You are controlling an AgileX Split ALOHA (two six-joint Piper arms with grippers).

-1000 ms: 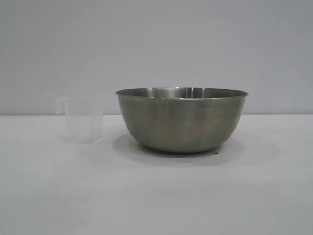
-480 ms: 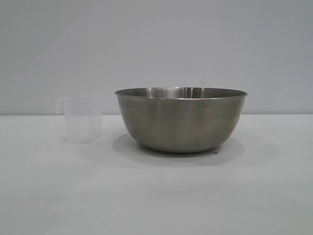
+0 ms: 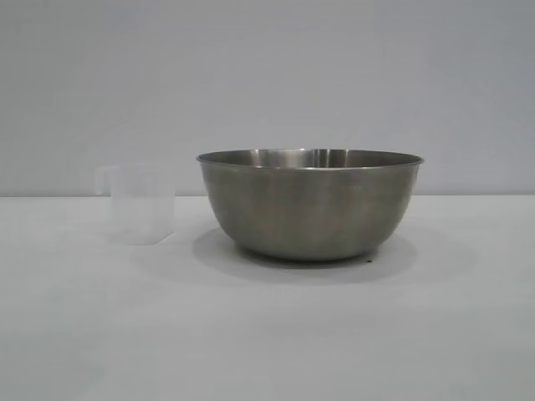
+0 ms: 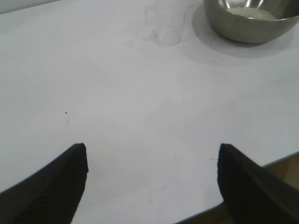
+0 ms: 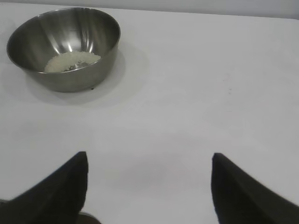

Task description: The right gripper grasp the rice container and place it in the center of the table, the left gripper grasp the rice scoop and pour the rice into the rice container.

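The steel rice container (image 3: 310, 205) stands upright near the middle of the white table (image 3: 267, 334). Inside it lies a pale heap of rice (image 5: 71, 60), also visible in the left wrist view as rice (image 4: 252, 13). The translucent rice scoop (image 3: 140, 204) stands upright to the bowl's left, apart from it; it is faint in the left wrist view (image 4: 163, 25). My left gripper (image 4: 152, 151) is open over bare table, well back from scoop and bowl. My right gripper (image 5: 148, 158) is open too, far from the rice container (image 5: 65, 46). Neither gripper shows in the exterior view.
The table's edge (image 4: 252, 184) runs close beside the left gripper's fingers. A plain grey wall (image 3: 267, 83) stands behind the table. Wide bare table lies between each gripper and the bowl.
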